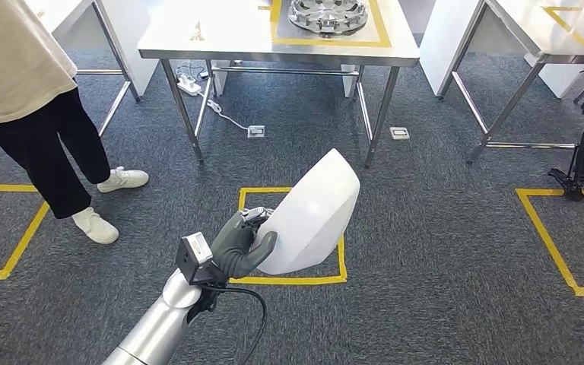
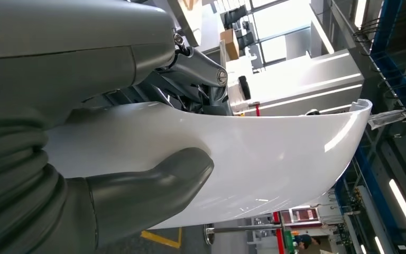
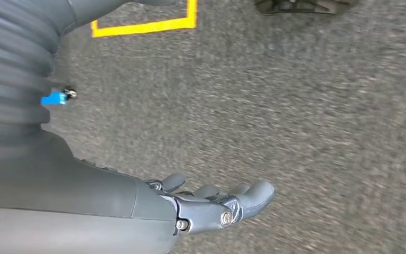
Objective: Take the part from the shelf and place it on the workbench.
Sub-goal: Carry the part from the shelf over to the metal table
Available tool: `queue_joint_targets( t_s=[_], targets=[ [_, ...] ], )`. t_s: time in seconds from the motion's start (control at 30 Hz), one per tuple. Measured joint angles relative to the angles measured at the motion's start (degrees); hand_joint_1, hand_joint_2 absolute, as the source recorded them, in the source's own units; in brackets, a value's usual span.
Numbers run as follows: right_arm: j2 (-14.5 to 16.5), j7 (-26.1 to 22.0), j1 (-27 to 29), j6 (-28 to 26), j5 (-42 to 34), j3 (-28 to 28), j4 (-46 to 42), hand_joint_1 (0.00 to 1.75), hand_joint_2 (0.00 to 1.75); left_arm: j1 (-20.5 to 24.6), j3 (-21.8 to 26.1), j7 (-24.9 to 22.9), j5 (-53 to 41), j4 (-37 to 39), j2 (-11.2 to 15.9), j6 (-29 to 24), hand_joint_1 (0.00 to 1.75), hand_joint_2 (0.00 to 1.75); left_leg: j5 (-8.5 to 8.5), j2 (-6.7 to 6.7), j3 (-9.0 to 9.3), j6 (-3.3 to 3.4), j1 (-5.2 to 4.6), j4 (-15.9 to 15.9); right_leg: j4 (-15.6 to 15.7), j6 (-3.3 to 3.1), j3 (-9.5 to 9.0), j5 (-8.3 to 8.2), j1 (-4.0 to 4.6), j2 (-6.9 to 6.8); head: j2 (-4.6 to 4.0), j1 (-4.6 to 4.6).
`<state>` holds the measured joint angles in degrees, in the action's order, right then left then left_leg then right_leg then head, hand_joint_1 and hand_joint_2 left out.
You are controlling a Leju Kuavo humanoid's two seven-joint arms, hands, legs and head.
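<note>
Midway: one white part [image 1: 312, 213] carried in left hand [image 1: 242, 245], workbench [image 1: 220, 34] ahead.
Thumb pressed on its near face, fingers behind; long axis tilts up and away toward bench. Right hand [image 3: 211, 203] hangs empty, fingers loosely spread. One part, one person [image 1: 30, 91] standing left.

white part [image 1: 315, 213], grey speckled carpet [image 1: 441, 251]

Left hand [image 1: 242, 245] gripping (thumb clamped) — right hand [image 3: 211, 203] hanging slack, fingers apart.
</note>
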<state>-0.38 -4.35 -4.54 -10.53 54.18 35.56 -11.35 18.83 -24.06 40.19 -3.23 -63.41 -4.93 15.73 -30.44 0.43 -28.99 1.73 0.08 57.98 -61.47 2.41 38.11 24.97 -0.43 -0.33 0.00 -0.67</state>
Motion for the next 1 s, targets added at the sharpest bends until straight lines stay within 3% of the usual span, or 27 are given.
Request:
queue_joint_targets(
  t_s=[0.07, 0.13, 0.2, 0.27, 0.33, 0.4, 0.43, 0.47, 0.53, 0.57, 0.6, 0.63, 0.7, 0.73, 0.77, 0.8, 0.83, 0.9, 0.93, 0.97, 1.0],
  targets=[
    [0.01, -0.09, 0.06, -0.07, 0.22, 0.00, 0.00, 0.00, 1.75, -0.20, 0.00, 0.00, 0.00, -0.50, 0.03, -0.36, 1.75, 1.75, -0.77, 0.24, 0.77, -0.66, -0.12, -0.43, 3.57, -0.93, -1.25, -0.88, 0.41, -0.49, 0.00, -0.07],
    [0.01, -0.09, 0.30, -0.13, 0.46, 0.00, -0.01, 0.00, 1.75, -0.54, -0.01, -0.01, 0.00, -1.23, 0.11, -0.65, 1.75, 1.75, -0.78, 0.34, 1.41, -1.42, -0.25, -0.31, 3.95, -1.77, -1.98, -0.24, 0.34, -0.20, 0.00, 0.01],
    [0.01, -0.10, 0.47, -0.21, 0.68, 0.00, -0.01, 0.00, 1.75, -0.74, -0.04, -0.01, -0.01, -1.94, 0.26, -0.91, 1.75, 1.75, -0.38, 0.15, 0.46, -2.04, -0.22, 2.82, 4.30, -2.53, -3.50, 0.49, 0.04, 0.13, 0.00, 0.30],
    [0.01, -0.15, 0.46, -0.26, 0.83, 0.00, -0.01, 0.00, 1.75, -1.00, -0.07, 0.00, -0.02, -2.36, 0.48, -1.19, 1.75, 1.75, -1.42, -0.12, -3.70, -2.48, -0.11, 9.43, 4.39, -3.04, -5.12, 1.64, -0.03, 0.39, 0.00, 0.66],
    [0.01, -0.19, 0.52, -0.25, 0.91, 0.00, -0.01, 0.00, 1.75, -1.67, -0.08, 0.00, -0.02, -2.63, 0.78, -1.36, 1.75, 1.75, -4.60, -0.16, -8.90, -2.72, -0.07, 15.43, 4.39, -3.19, -6.67, 2.96, -0.03, 0.72, 0.00, 0.98],
    [0.01, -0.22, 0.63, -0.25, 0.94, 0.00, -0.01, 0.00, 1.75, -2.40, -0.09, 0.00, -0.02, -2.97, 1.07, -1.41, 1.75, 1.75, -6.74, -0.17, -11.79, -2.67, -0.08, 15.90, 4.39, -3.18, -8.62, 4.51, -0.02, 1.12, 0.00, 1.24],
    [0.01, -0.27, 0.65, -0.24, 0.96, 0.00, -0.01, 0.00, 1.75, -2.64, -0.10, 0.00, -0.02, -3.14, 1.19, -1.44, 1.75, 1.75, -5.95, -0.19, -12.13, -2.50, -0.09, 13.69, 4.39, -3.12, -9.78, 5.39, -0.01, 1.28, 0.00, 1.33],
    [0.01, -0.33, 0.66, -0.23, 0.96, 0.00, -0.01, 0.00, 1.75, -2.81, -0.10, 0.00, -0.02, -3.29, 1.31, -1.46, 1.75, 1.75, -3.17, -0.22, -12.00, -2.25, -0.12, 10.31, 4.41, -3.00, -10.85, 6.31, 0.00, 1.39, 0.00, 1.44],
    [0.01, -0.48, 0.65, -0.23, 0.96, 0.01, 0.01, 0.00, 1.75, -3.11, -0.13, 0.00, -0.03, -3.44, 1.60, -1.48, 1.75, 1.75, 4.54, -0.38, -11.50, -1.68, -0.39, 3.68, 4.28, -2.53, -12.77, 8.24, 0.16, 1.59, 0.00, 1.57],
    [0.01, -0.55, 0.65, -0.23, 0.94, 0.01, 0.02, 0.00, 1.75, -3.27, -0.14, 0.00, -0.06, -3.54, 1.72, -1.48, 1.75, 1.75, 7.41, -0.48, -11.17, -1.42, -0.55, 1.93, 4.38, -2.22, -13.52, 9.17, 0.21, 1.67, 0.00, 1.58],
    [0.01, -0.62, 0.62, -0.24, 0.91, 0.02, 0.02, 0.00, 1.75, -3.34, -0.15, 0.00, -0.08, -3.72, 1.79, -1.48, 1.75, 1.75, 8.59, -0.57, -10.80, -1.15, -0.64, 1.25, 4.11, -1.83, -14.21, 9.58, 0.30, 1.76, 0.00, 1.56],
    [-0.02, -0.69, 0.58, -0.26, 0.88, 0.03, -0.01, 0.00, 1.75, -3.23, -0.15, 0.00, -0.09, -3.97, 1.75, -1.48, 1.75, 1.75, 8.55, -0.67, -10.09, -0.80, -0.60, 1.33, 3.27, -1.46, -14.33, 9.40, 0.32, 1.83, 0.00, 1.52],
    [-0.06, -0.78, 0.35, -0.32, 0.80, 0.04, -0.05, 0.00, 1.75, -2.71, -0.13, 0.00, -0.08, -4.40, 1.53, -1.48, 1.75, 1.75, 7.90, -0.73, -8.72, -0.07, -0.38, 1.03, -2.18, -0.89, -11.87, 6.81, 0.25, 1.52, 0.00, 1.37],
    [-0.06, -0.79, 0.24, -0.36, 0.76, 0.06, -0.07, 0.00, 1.75, -2.46, -0.12, 0.00, -0.06, -4.49, 1.42, -1.48, 1.75, 1.75, 7.37, -0.74, -7.94, 0.24, -0.30, 0.85, -6.03, -0.69, -9.29, 5.83, 0.18, 1.31, 0.00, 1.25],
    [-0.07, -0.78, 0.21, -0.37, 0.72, 0.09, -0.08, 0.00, 1.75, -2.37, -0.10, 0.00, -0.04, -4.51, 1.36, -1.48, 1.75, 1.75, 6.73, -0.72, -7.21, 0.46, -0.25, 0.66, -9.63, -0.53, -6.44, 5.93, 0.12, 1.08, 0.00, 1.09],
    [-0.08, -0.74, 0.29, -0.39, 0.69, 0.12, -0.08, 0.00, 1.75, -2.34, -0.09, 0.00, -0.03, -4.51, 1.36, -1.53, 1.75, 1.75, 6.02, -0.73, -6.43, 0.62, -0.24, 0.54, -12.17, -0.38, -3.80, 7.59, 0.09, 0.97, 0.00, 0.97],
    [-0.10, -0.71, 0.41, -0.40, 0.69, 0.15, -0.08, 0.00, 1.75, -2.35, -0.09, 0.00, -0.06, -4.50, 1.34, -1.63, 1.75, 1.75, 5.27, -0.77, -5.59, 0.68, -0.23, 0.48, -13.48, -0.23, -1.60, 10.30, 0.03, 0.93, 0.00, 0.83],
    [-0.13, -0.64, 0.56, -0.37, 0.71, 0.17, -0.08, 0.00, 1.75, -2.35, -0.09, 0.00, -0.16, -4.50, 1.33, -1.93, 1.75, 1.75, 3.64, -0.86, -3.68, 0.64, -0.21, 0.44, -12.52, 0.03, 1.08, 14.88, -0.06, 0.83, 0.00, 0.60],
    [-0.12, -0.63, 0.57, -0.34, 0.72, 0.17, -0.08, 0.00, 1.75, -2.35, -0.09, 0.00, -0.26, -4.53, 1.33, -2.09, 1.75, 1.75, 2.76, -0.87, -2.59, 0.53, -0.21, 0.44, -10.31, 0.12, 1.51, 14.78, -0.09, 0.75, 0.00, 0.50],
    [-0.13, -0.62, 0.58, -0.32, 0.73, 0.18, -0.08, 0.00, 1.75, -2.35, -0.09, 0.00, -0.36, -4.56, 1.32, -2.20, 1.75, 1.75, 1.85, -0.83, -1.55, 0.38, -0.20, 0.43, -7.06, 0.15, 1.42, 12.44, -0.11, 0.63, 0.00, 0.43],
    [-0.13, -0.57, 0.61, -0.29, 0.76, 0.20, -0.07, 0.00, 1.75, -2.34, -0.09, 0.00, -0.48, -4.59, 1.33, -2.30, 1.75, 1.75, 0.94, -0.79, -0.56, 0.18, -0.24, 0.50, -3.44, 0.04, 1.09, 8.15, -0.09, 0.42, 0.00, 0.35]
  ],
)
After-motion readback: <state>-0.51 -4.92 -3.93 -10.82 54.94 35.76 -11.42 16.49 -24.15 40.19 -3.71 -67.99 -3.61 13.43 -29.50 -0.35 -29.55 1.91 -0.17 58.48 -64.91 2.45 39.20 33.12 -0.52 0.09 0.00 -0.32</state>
